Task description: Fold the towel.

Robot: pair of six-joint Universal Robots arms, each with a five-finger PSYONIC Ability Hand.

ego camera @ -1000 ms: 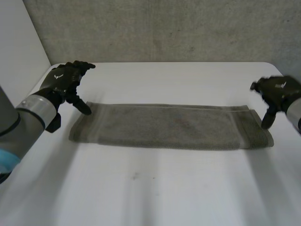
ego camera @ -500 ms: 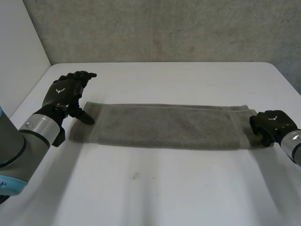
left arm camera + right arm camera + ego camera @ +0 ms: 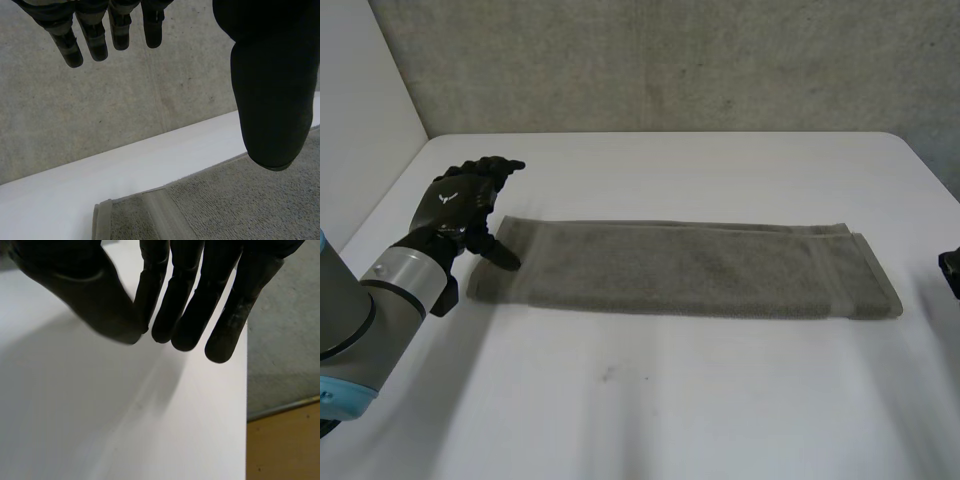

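Fingers (image 3: 95, 45) of the black left hand (image 3: 450, 205) are straight, with the thumb set apart over the left end of the long grey-green terry towel (image 3: 690, 268) — it lies flat across the white table (image 3: 650, 400). The black right hand (image 3: 185, 300) is over the bare table, away from the towel's other end — fingers straight, close together, holding nothing.

1. The white, flat rectangular table (image 3: 670, 410) has a smooth matt top with rounded far corners.
2. A long, grey-green terry towel (image 3: 690, 268) lies flat on it, stretched crosswise from the robot's left side to its right (closer to the far edge than to the near one).
3. The towel is folded into a narrow strip; layered edges show along its far side, and a woven hem band crosses it near the right end.
4. A small dark mark (image 3: 608, 374) sits on the bare top, nearer than the towel
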